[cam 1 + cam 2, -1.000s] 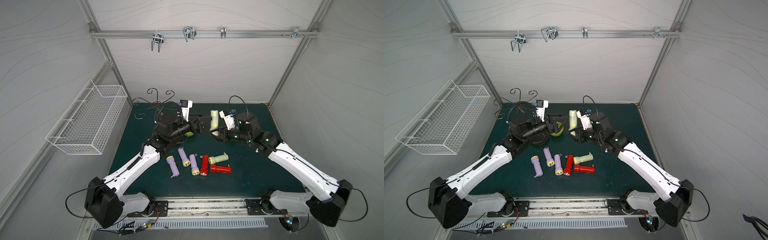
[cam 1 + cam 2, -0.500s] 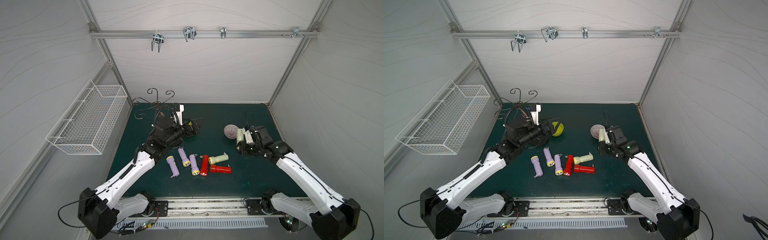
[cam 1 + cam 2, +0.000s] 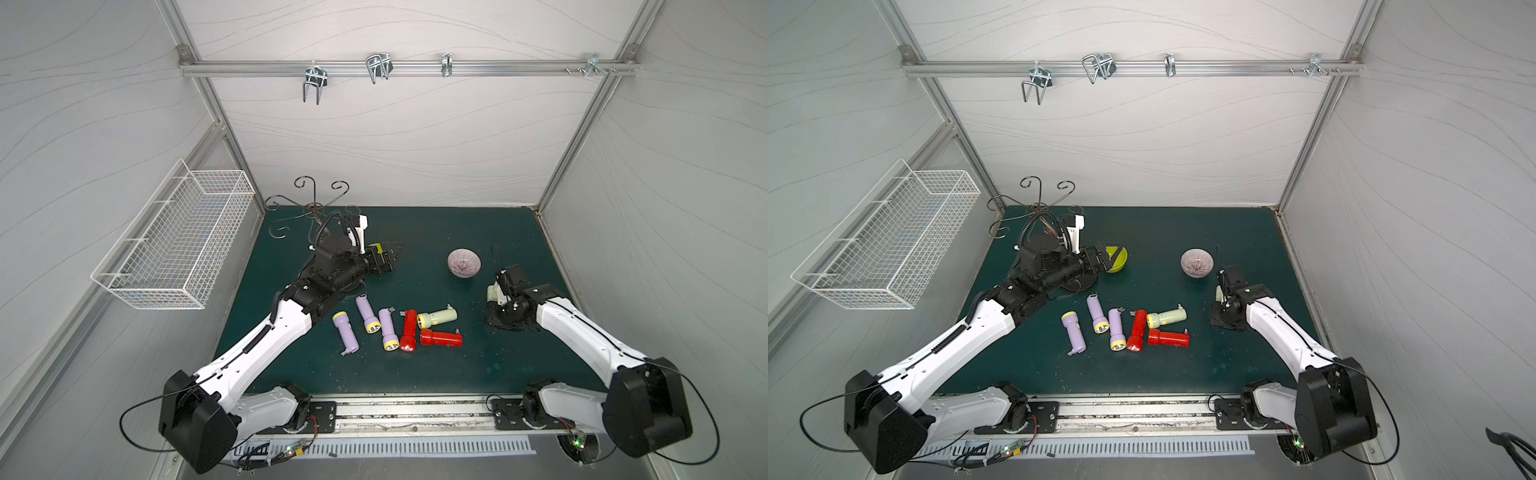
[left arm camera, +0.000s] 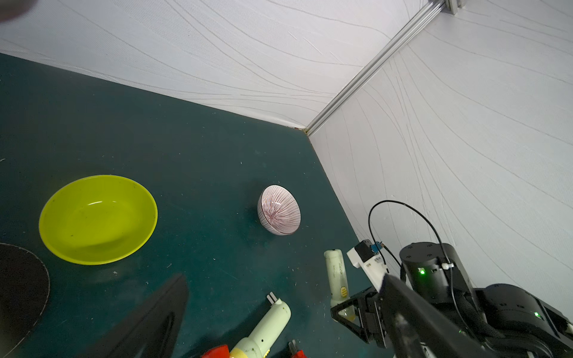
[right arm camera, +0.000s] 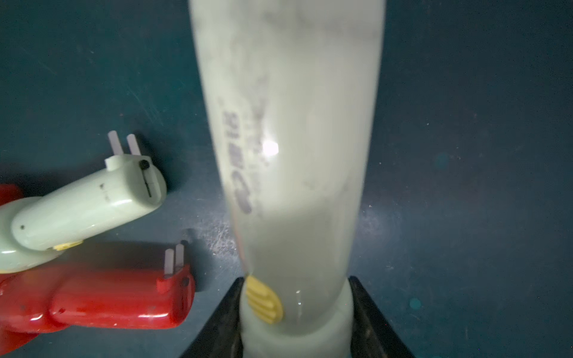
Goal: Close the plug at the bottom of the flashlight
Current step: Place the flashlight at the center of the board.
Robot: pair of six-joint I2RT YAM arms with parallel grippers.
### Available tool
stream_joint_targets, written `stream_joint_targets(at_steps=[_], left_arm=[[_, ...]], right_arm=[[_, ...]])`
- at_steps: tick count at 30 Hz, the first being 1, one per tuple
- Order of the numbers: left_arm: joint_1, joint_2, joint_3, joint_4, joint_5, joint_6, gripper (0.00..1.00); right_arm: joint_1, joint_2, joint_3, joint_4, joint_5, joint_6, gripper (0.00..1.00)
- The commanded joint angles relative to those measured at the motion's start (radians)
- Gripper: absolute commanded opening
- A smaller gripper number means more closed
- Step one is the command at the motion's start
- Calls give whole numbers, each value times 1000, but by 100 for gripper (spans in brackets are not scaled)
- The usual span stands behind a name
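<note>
My right gripper (image 5: 296,285) is shut on the head end of a pale green flashlight (image 5: 288,155), just past its yellow switch. In both top views this flashlight (image 3: 492,293) (image 3: 1218,293) is low over the right side of the mat, in the right gripper (image 3: 498,300) (image 3: 1224,298). In the left wrist view its far end (image 4: 331,252) looks rounded, with no prongs sticking out. The left gripper (image 3: 384,259) (image 4: 285,279) is open and empty at the back left, near the yellow-green bowl (image 3: 1117,257).
Several more flashlights lie mid-mat: purple (image 3: 347,334), red (image 3: 440,337) and pale green (image 3: 436,318), some with prongs out. A striped bowl (image 3: 464,262) stands upright. A wire basket (image 3: 174,245) hangs on the left wall; a black hook stand (image 3: 311,208) is behind.
The arms have drawn apart from the back middle. The right gripper carried the pale green flashlight right and down toward the mat, uncovering the striped bowl; the left gripper pulled back left.
</note>
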Motion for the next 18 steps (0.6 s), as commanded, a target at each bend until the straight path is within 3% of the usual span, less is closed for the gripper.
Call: stream_joint_targets(at_steps=[1,9,13,16,18], left_arm=[[2,10,36,16,21,-20,100],[8,24,42,17,34,-26,100],[15,36,48,16,52,-43,100],[22,58,65,3,84,-55,100],[28,73,78,-4,108,-63,100]], right_arm=[[-7,56,15,18,11,-17,4],[-20,209,36,30,-9,-21,14],[-36,238,34,44,-22,-25,29],[-48,243,35,47,-32,-29,52],[-51,231,32,49,-32,-30,60]])
